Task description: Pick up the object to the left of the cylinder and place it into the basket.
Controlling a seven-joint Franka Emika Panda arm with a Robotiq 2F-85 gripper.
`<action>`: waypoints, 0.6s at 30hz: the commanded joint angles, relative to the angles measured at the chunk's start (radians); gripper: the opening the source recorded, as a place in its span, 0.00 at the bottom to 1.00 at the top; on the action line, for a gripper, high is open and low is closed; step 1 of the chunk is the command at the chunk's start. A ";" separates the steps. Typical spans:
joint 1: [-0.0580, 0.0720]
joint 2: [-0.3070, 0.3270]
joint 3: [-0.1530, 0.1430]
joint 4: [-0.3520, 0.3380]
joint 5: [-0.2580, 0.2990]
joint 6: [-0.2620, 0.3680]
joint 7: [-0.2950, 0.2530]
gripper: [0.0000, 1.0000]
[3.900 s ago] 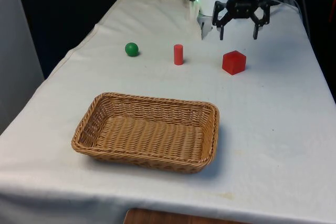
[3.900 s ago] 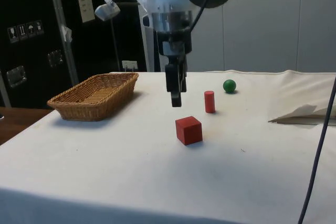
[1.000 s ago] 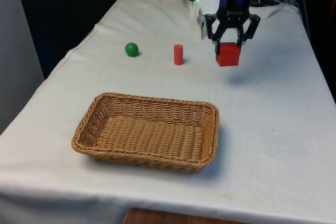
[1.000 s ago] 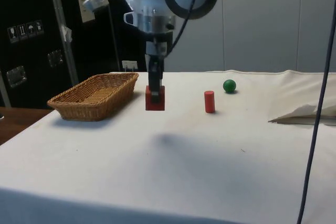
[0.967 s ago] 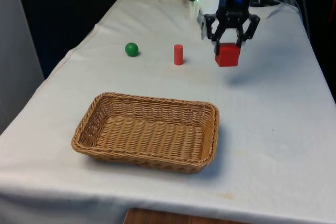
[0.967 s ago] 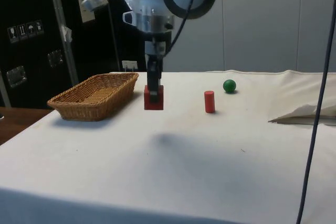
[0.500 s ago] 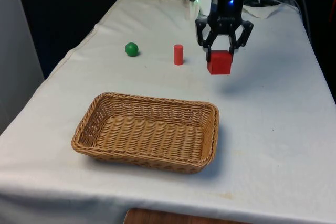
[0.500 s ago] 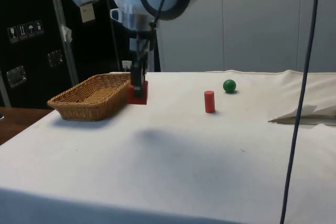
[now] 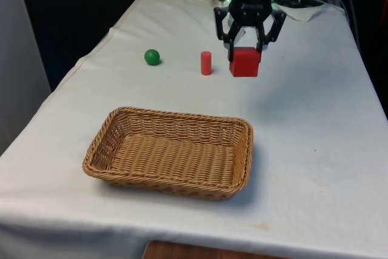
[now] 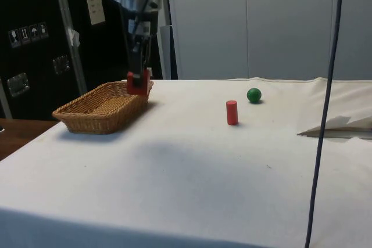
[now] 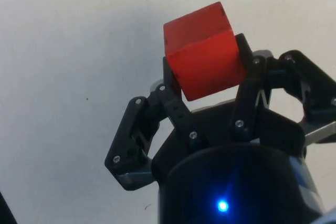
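While the jaws grip the cube (image 9: 245, 62) in the air right of the cylinder (image 9: 206, 63), just short of the basket (image 9: 242, 163), you risk it slipping onto the surface.

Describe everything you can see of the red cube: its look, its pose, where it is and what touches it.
The red cube is a plain, matte solid block with sharp edges, perhaps painted wood. The black two-finger hand clamps it on two opposite faces and holds it above the white cloth, touching nothing else. In the wrist view it sits slightly turned between the fingers. In the side view it hangs at the woven wicker basket's near end.
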 commanded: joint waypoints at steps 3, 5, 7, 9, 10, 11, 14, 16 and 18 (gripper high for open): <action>-0.012 0.013 0.004 0.038 0.016 -0.021 -0.016 0.00; -0.014 0.023 0.001 0.057 0.018 -0.025 -0.018 0.00; -0.007 0.033 -0.011 0.067 0.005 -0.017 -0.004 0.00; -0.019 0.046 -0.003 0.096 0.025 -0.030 -0.023 0.00; -0.020 0.052 -0.004 0.106 0.029 -0.032 -0.025 0.00; -0.023 0.060 -0.005 0.117 0.033 -0.033 -0.029 0.00; -0.028 0.082 -0.008 0.147 0.047 -0.036 -0.037 0.00; -0.034 0.099 -0.009 0.167 0.061 -0.038 -0.048 0.00; -0.038 0.116 -0.011 0.186 0.077 -0.040 -0.060 0.00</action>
